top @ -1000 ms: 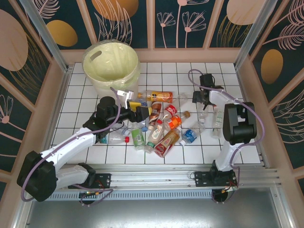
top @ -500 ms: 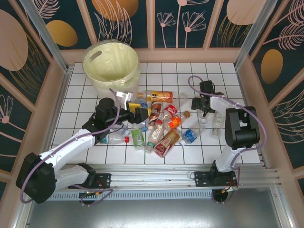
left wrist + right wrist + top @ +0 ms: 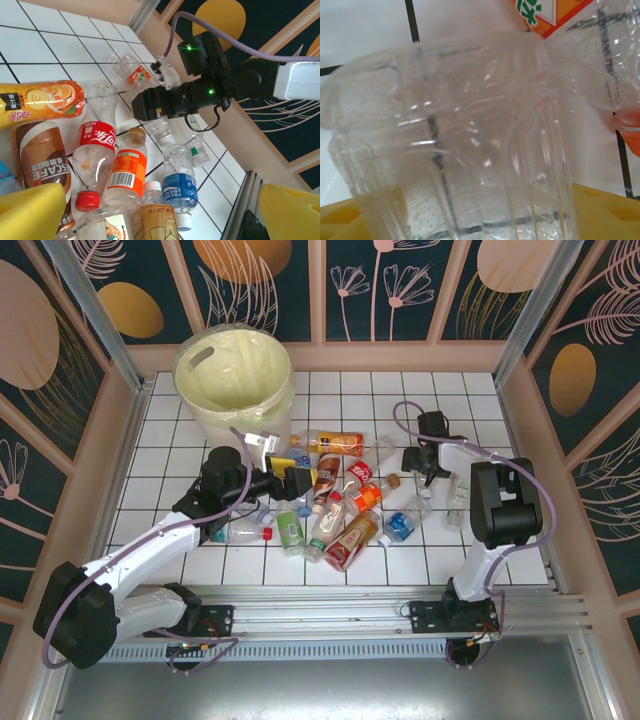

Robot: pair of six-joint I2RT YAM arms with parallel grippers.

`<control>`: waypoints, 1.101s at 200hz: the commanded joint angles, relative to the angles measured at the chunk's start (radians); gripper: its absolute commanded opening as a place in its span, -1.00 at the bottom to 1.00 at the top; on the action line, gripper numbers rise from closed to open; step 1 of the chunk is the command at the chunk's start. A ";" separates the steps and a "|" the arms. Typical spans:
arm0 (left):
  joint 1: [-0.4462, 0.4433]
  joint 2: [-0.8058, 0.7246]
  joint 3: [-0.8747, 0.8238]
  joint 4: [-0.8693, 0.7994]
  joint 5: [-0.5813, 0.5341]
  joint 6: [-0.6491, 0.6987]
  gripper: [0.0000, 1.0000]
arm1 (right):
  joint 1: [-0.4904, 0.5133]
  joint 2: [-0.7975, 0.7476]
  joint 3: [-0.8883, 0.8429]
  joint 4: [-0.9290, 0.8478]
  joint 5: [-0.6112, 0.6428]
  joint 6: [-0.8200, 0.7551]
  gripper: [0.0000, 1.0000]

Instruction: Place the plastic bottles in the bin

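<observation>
A: When viewed from overhead, which containers to enter?

B: One bin [image 3: 220,422], far left on the tiled table [image 3: 165,455], upright, lined with a translucent yellowish bag; pale liner on view inside. Plastic bottles [image 3: 340,500]: about a dozen, lying heaped mid-table, right of the bin and apart from it. Exact count blurred by overlap.

A: Pincers, same view?

B: Left gripper [image 3: 298,472] at the heap's left edge, spread wide, holding nothing. Right gripper [image 3: 428,478] low at the heap's right side, over clear bottles; gap too small to read.

A: Seen from the left wrist?

B: Two yellow pads [image 3: 30,210] in the lower corners, far apart, cropped by the frame, gripping nothing. Counted beneath:
- one orange juice bottle [image 3: 42,100]
- one brown coffee bottle [image 3: 37,157]
- one red cola bottle [image 3: 97,147]
- one orange-labelled bottle [image 3: 127,172]
- one blue-labelled bottle [image 3: 179,185]

Several clear ones besides, and two more cut off at the lower edge. Right gripper beyond, black, tips partly hidden among the clear bottles.

A: Seen from the right wrist?

B: One clear ribbed bottle [image 3: 455,150], very close, lying between two yellow pad corners at the lower edge. Pinched or merely straddled: cannot tell. Corner of an orange label [image 3: 545,12] at the top. Part of an orange cap [image 3: 630,131] cropped at the right edge.
</observation>
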State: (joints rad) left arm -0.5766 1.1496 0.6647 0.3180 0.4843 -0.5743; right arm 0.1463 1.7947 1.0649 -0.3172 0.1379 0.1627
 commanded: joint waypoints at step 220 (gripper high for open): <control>-0.006 0.099 0.218 0.088 0.081 -0.140 0.97 | 0.085 -0.605 -0.081 0.135 -0.575 0.025 0.37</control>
State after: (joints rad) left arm -0.5766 1.2198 0.8291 0.3584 0.5335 -0.6689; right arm 0.2195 1.2510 1.0267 -0.2379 -0.2298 0.1482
